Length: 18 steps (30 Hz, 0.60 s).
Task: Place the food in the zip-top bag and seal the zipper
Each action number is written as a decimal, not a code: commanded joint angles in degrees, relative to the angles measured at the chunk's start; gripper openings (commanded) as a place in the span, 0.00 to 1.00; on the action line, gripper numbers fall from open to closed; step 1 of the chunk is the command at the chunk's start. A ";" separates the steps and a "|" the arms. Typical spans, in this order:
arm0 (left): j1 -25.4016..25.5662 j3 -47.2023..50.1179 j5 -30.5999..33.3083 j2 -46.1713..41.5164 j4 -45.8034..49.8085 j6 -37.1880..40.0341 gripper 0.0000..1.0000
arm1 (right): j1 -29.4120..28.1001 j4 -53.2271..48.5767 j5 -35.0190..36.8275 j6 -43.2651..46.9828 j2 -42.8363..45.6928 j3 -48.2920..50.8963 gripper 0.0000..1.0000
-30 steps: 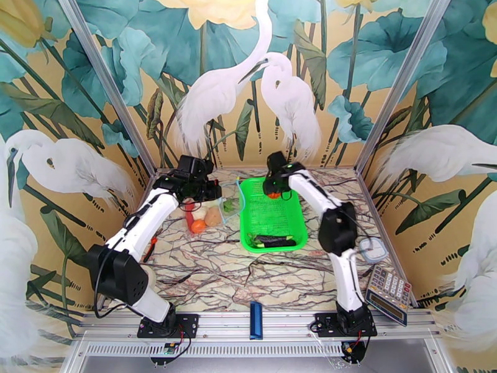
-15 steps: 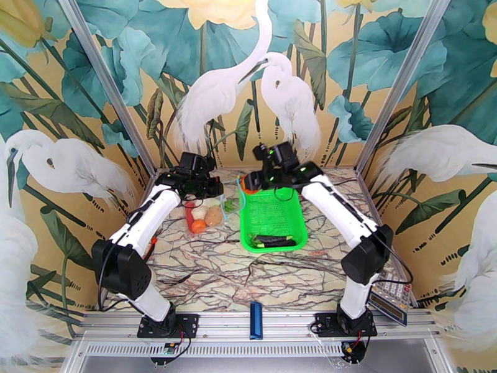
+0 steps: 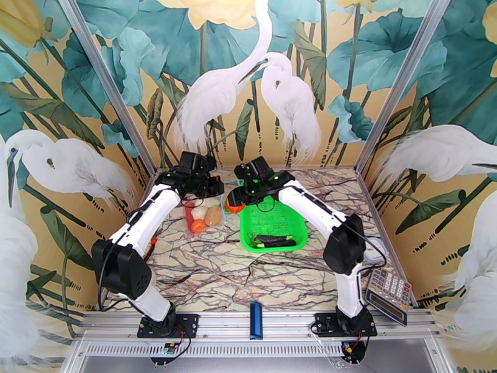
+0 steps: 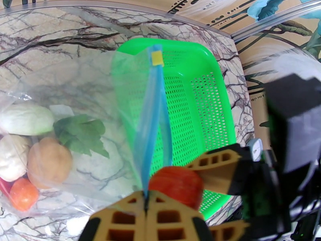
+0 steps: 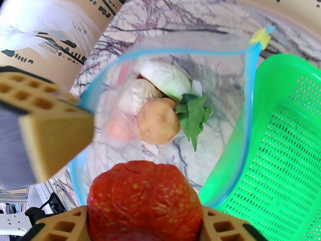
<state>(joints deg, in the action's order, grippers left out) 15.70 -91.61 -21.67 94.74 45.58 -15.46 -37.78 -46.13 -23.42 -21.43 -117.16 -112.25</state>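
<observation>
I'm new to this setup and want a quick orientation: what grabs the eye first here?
A red tomato sits in the right gripper at the open mouth of the zip-top bag, which the left gripper pinches by its blue edge. A bright green basket sits beside it.

Right wrist view: tomato (image 5: 144, 199) cut by bottom edge, underside unseen. Right gripper (image 5: 144, 221) shows tan fingertips only, rest off frame. Left gripper (image 5: 76, 125) blurred, cut by left edge.
Left wrist view: zipper (image 4: 150, 129) lower end vanishes between pressed-together fingertips. Red chili (image 4: 3, 185) mostly beyond left edge. Right gripper body dark blur at right.
Top view: zip-top bag (image 3: 217, 206) mouth hidden under both grippers. Dark items (image 3: 273, 240) in basket (image 3: 243, 234) too small to name.
</observation>
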 commanded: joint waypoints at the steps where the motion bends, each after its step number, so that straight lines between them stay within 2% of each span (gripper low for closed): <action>1: -0.32 -1.57 -1.88 -0.70 -0.93 -0.25 0.00 | -0.23 -1.26 0.17 -1.02 -1.55 -3.30 0.65; 5: -0.32 -1.39 -1.96 -0.93 -1.07 -0.27 0.00 | -0.45 -2.65 0.50 -0.61 -2.98 -5.21 0.76; 11: -0.32 -1.46 -1.98 -1.43 -1.04 -0.26 0.00 | -0.43 -2.72 1.18 -0.46 -2.62 -5.61 0.81; 12: -0.33 -1.46 -2.04 -1.53 -1.02 -0.27 0.00 | -0.40 -2.74 1.40 -0.29 -2.40 -5.60 0.85; 18: -0.37 -1.59 -2.41 -1.75 -0.94 -0.30 0.00 | -0.02 -3.68 2.12 0.57 -1.94 -6.06 0.86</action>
<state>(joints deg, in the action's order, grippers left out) 15.70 -91.61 -22.09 94.74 45.58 -15.49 -37.87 -48.16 -22.39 -21.21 -119.26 -116.44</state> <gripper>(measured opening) 0.048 0.862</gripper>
